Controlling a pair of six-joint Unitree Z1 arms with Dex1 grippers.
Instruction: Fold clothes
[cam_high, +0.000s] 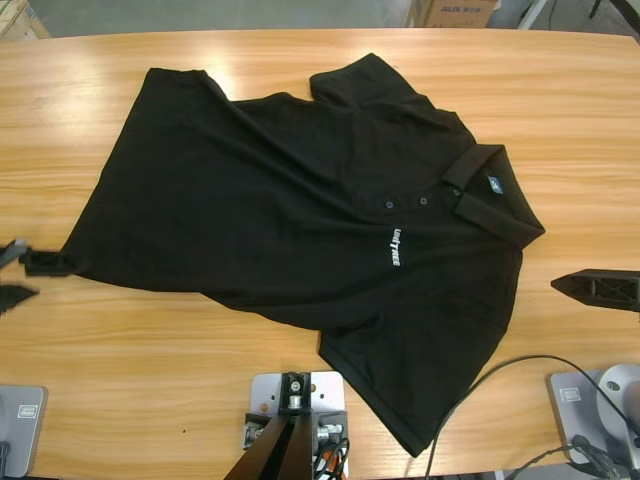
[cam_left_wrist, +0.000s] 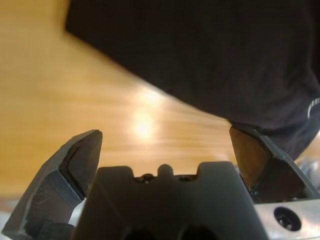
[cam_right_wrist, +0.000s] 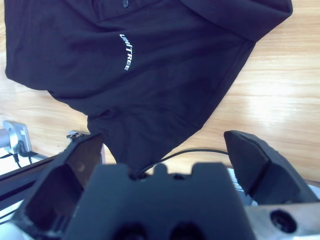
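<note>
The clothes are one black polo shirt (cam_high: 300, 200), spread flat across the wooden table (cam_high: 150, 360). Its collar lies to the right and its hem to the left, and white chest lettering (cam_high: 395, 245) faces up. My left gripper (cam_high: 25, 275) sits at the table's left edge by the hem corner. In the left wrist view it (cam_left_wrist: 165, 140) is open, its right jaw right at the shirt's (cam_left_wrist: 210, 50) edge. My right gripper (cam_high: 597, 288) rests at the right edge, apart from the near sleeve. In the right wrist view it (cam_right_wrist: 165, 139) is open, facing the shirt (cam_right_wrist: 150, 60).
A black cable (cam_high: 500, 375) curves over the table near the front right, by the shirt's near sleeve, and shows between the right jaws (cam_right_wrist: 190, 152). A cardboard box (cam_high: 455, 10) stands beyond the far edge. Bare wood lies in front of the shirt on the left.
</note>
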